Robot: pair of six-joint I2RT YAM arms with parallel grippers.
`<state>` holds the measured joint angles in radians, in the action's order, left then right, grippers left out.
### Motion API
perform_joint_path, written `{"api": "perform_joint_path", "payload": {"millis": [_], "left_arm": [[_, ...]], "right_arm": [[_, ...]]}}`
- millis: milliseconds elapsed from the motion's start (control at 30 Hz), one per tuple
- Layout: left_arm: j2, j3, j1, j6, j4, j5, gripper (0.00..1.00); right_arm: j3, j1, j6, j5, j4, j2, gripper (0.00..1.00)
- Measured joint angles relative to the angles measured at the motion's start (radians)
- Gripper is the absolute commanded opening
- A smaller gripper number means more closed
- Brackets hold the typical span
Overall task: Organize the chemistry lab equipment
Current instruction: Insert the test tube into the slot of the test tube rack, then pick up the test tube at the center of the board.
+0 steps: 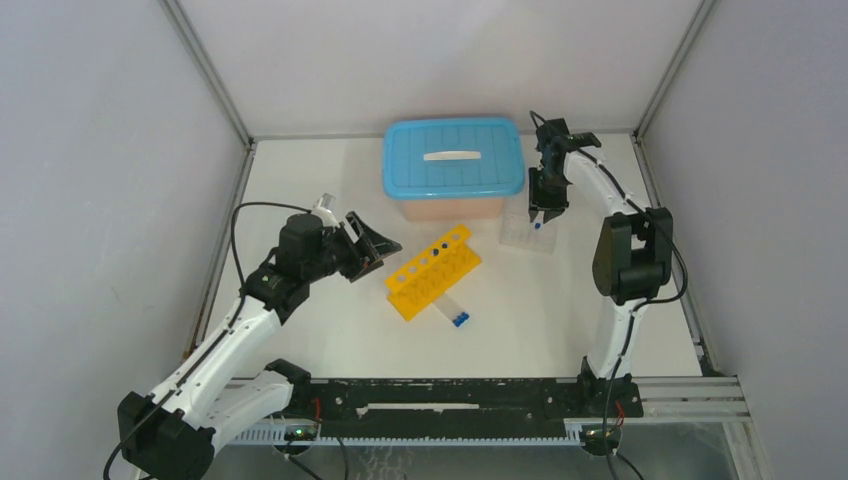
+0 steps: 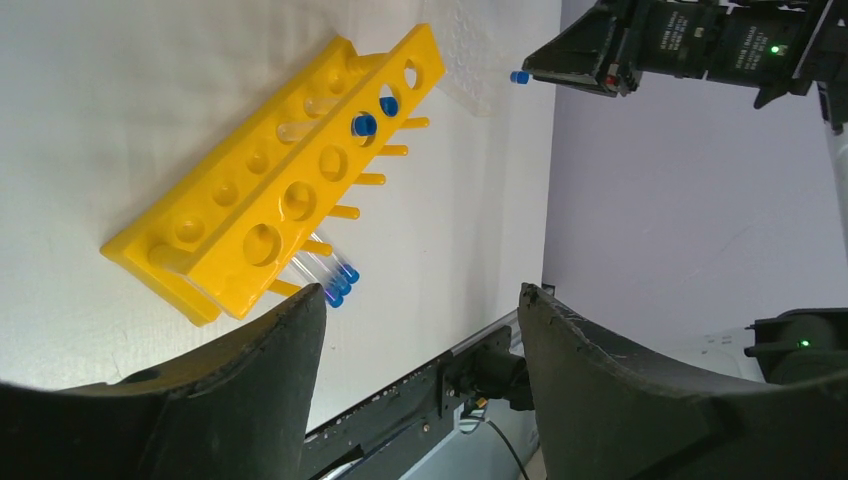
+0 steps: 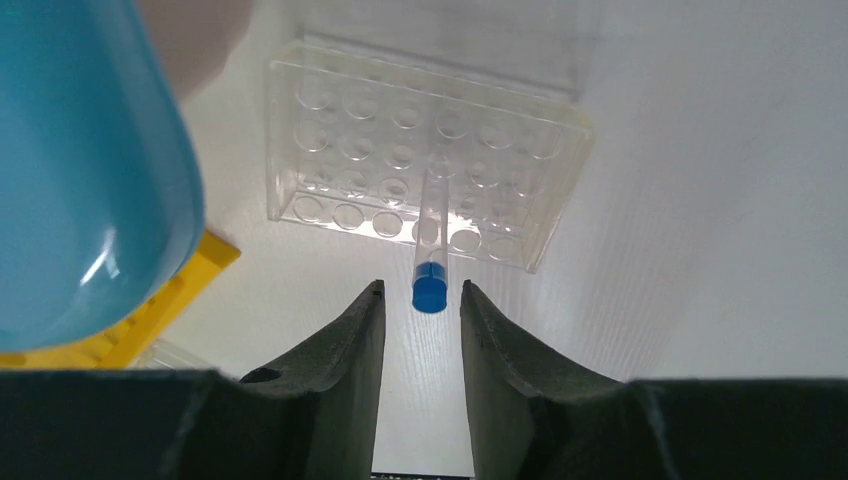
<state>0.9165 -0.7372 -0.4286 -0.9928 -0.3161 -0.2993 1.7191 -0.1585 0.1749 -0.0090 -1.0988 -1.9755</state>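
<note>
Leaning tube in tray well, right wrist view

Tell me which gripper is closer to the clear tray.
Right. The right gripper hovers directly over the clear tray, straddling a blue-capped tube; the left gripper sits far across, beyond the yellow rack.

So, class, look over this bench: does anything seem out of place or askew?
Yes. A few blue-capped tubes lie flat on the table beside the yellow rack, on its near side. They are not standing in its holes, though many of those are empty.
</note>
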Motion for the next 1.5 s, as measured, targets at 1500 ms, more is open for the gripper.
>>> {"api": "perform_joint_path", "payload": {"millis": [1500], "left_arm": [[-0.348, 0.139, -0.028, -0.018, -0.132, 0.315, 0.77]], "right_arm": [[-0.660, -0.671, 0.026, 0.157, 0.650, 0.562, 0.44]]}}
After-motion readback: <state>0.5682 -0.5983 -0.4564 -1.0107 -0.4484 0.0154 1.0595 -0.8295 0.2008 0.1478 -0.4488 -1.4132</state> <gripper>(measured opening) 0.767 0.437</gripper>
